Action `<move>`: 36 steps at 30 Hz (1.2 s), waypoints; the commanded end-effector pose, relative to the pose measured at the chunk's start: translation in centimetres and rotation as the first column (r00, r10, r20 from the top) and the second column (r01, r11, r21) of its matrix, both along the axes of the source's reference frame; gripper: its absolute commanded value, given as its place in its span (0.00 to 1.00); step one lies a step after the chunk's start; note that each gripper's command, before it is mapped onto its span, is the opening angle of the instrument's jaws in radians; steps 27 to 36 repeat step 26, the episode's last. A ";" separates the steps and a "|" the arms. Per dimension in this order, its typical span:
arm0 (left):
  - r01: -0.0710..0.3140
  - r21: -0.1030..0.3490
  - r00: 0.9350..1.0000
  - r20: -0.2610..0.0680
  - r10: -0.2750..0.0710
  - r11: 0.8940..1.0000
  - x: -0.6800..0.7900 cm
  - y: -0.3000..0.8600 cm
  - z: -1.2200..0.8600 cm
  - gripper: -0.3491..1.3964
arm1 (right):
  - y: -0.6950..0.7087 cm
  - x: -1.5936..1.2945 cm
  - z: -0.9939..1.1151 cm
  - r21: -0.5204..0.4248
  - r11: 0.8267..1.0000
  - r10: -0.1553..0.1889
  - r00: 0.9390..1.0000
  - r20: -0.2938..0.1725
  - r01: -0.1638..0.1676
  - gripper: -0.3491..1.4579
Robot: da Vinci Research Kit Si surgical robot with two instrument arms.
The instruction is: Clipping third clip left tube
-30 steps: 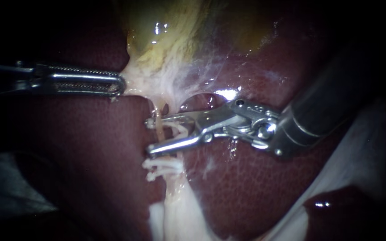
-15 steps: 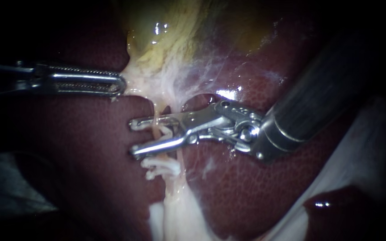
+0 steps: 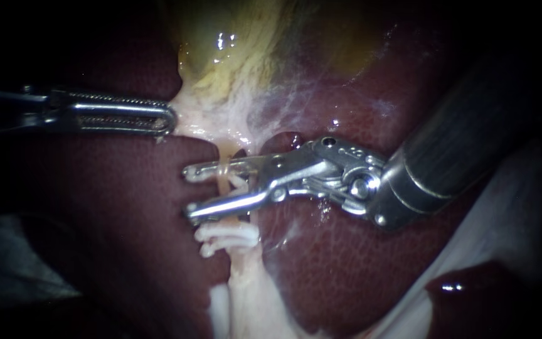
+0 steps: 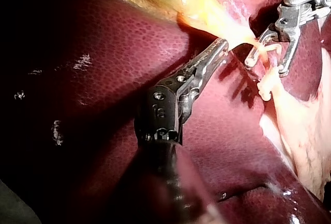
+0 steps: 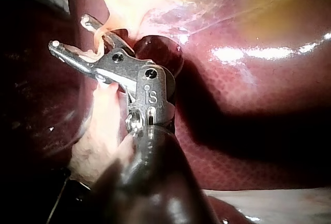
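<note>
The pale left tube (image 3: pixel 223 167) runs down from the yellowish gallbladder (image 3: pixel 233 44) between dark liver lobes. My right instrument (image 3: pixel 191 191) has its jaws open astride this tube, one jaw above and one below, with a white clip (image 3: pixel 239 184) lying between them near the hinge. Just below the lower jaw, white clips (image 3: pixel 227 235) sit on the tube. My left instrument (image 3: pixel 169 119) is shut on pale tissue at the gallbladder's neck and holds it taut to the left. The right wrist view shows the open jaws (image 5: pixel 70 32) around the tube (image 5: pixel 98 39).
Dark red liver (image 3: pixel 346 270) lies on both sides of the tube. A white cloth (image 3: pixel 503 207) shows at the lower right. In the left wrist view my left instrument (image 4: pixel 221 43) sits close beside the right instrument (image 4: pixel 266 68).
My right instrument has pushed leftward across the tube, so its open jaws now reach past it. The left instrument has stayed still.
</note>
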State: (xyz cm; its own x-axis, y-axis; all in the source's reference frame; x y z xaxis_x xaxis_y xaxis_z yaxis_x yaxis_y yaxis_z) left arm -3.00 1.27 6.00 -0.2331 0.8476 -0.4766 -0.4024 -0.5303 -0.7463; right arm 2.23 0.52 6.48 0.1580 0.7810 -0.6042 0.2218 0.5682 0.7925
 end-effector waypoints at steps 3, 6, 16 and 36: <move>0.000 0.000 1.000 0.000 0.000 1.000 0.00 0.00 0.00 0.00 | -0.01 -0.06 0.04 0.005 1.000 -0.001 1.000 0.002 0.001 0.22; 0.000 0.000 1.000 0.000 0.000 1.000 0.00 0.00 0.00 0.00 | 0.00 -0.10 0.05 0.016 1.000 -0.003 1.000 0.005 0.003 0.06; 0.000 0.000 1.000 0.000 0.000 1.000 0.00 0.00 0.00 0.00 | 0.02 -0.13 0.10 0.036 0.999 -0.009 1.000 0.022 0.009 0.00; 0.000 0.000 1.000 0.000 0.000 1.000 0.00 0.00 0.01 0.00 | 0.03 -0.14 0.14 0.035 0.999 -0.010 1.000 0.023 0.009 0.00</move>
